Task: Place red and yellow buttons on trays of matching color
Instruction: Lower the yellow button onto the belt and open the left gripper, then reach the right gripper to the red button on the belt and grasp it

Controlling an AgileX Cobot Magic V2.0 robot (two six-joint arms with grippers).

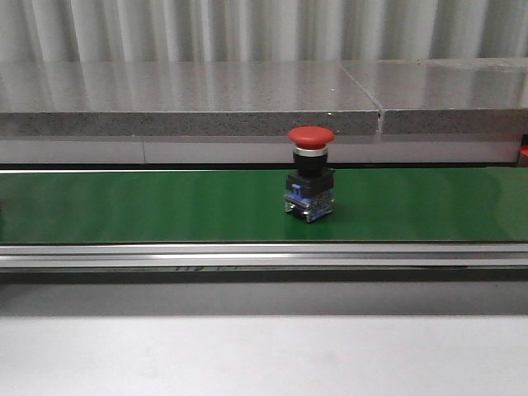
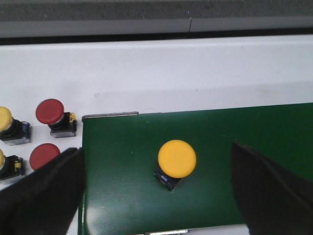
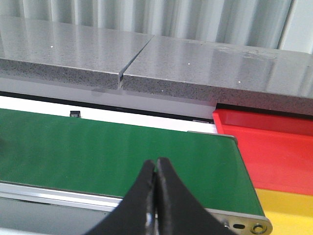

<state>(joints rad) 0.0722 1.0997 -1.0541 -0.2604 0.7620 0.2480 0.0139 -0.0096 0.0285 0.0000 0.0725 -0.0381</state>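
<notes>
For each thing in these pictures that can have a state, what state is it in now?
Red mushroom-head push button: upright on green conveyor belt, ungripped.
Yellow mushroom-head push button: on the belt, between open left gripper fingers, not touched.
Right gripper: shut, holding nothing.
Red tray: nothing visible in it.
Yellow tray: nothing visible in it.

My front camera sits low and looks straight across the green conveyor belt [image 1: 165, 206] toward a grey stone ledge [image 1: 190, 99], with a red button [image 1: 311, 177] close in frame. My left wrist camera looks steeply down on one end of the belt [image 2: 132, 186], near a yellow button [image 2: 176, 159]. My right wrist camera looks along the belt's other end [image 3: 98, 152] toward the same ledge [image 3: 63, 49] and a red tray [image 3: 274, 147]. All three share the belt; which stretches overlap, I can't quite tell.
</notes>
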